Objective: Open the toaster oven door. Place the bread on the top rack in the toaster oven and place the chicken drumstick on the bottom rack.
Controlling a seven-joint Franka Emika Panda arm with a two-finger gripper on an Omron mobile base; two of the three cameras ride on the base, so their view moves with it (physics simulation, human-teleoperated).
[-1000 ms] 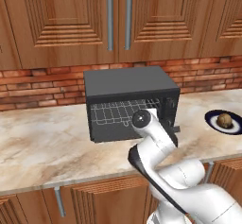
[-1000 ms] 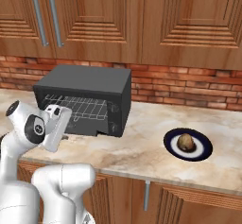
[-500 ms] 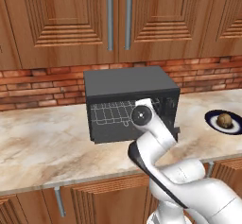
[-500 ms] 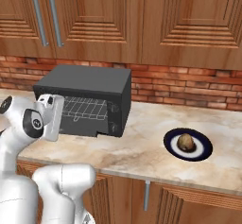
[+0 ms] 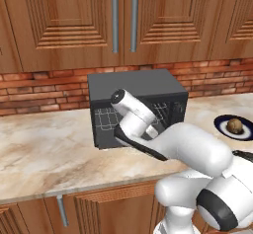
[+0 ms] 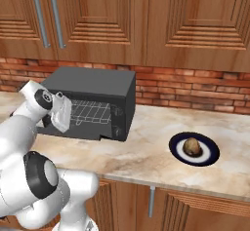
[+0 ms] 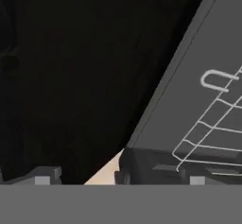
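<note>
While the toaster oven (image 6: 93,103) stands on the marble counter (image 6: 151,152) against the brick wall, its front is open and a wire rack (image 6: 93,112) shows inside. The end effector (image 7: 118,178) sits at the oven's front with its fingertips (image 7: 41,179) set wide apart, clamped on nothing. To the right, well apart, a brown food item (image 6: 192,146) rests on a dark plate (image 6: 211,153).

A boxy dark grey-black toaster oven (image 6: 93,96) with silver wire racks (image 6: 95,112), a beige marbled stone table (image 6: 156,162), and a dark blue round plate (image 6: 211,152).
</note>
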